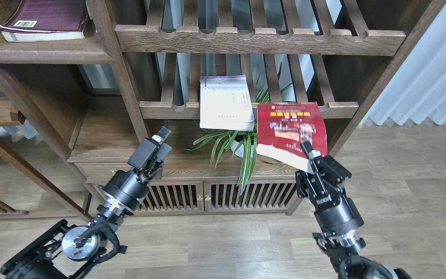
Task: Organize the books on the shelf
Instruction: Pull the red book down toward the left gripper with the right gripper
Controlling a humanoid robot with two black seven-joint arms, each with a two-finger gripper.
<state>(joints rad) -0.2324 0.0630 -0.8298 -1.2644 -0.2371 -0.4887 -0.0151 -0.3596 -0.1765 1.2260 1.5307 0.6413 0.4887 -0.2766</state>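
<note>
My right gripper (307, 154) is shut on the lower edge of the red book (290, 126) with small photos and holds it in the air before the lower slatted rack. The cream book (225, 103) with a purple top band lies on that rack, overhanging its front rail. The maroon book (45, 19) lies flat on the solid dark-brown shelf (47, 52) at the upper left. My left gripper (160, 142) hangs in front of the cabinet top, empty, but I cannot tell its state.
A potted green plant (234, 145) stands on the low cabinet (192, 193) below the red and cream books. Two slatted racks with notched front rails (259, 38) fill the middle. A white curtain (432, 69) hangs at the right. Wood floor lies in front.
</note>
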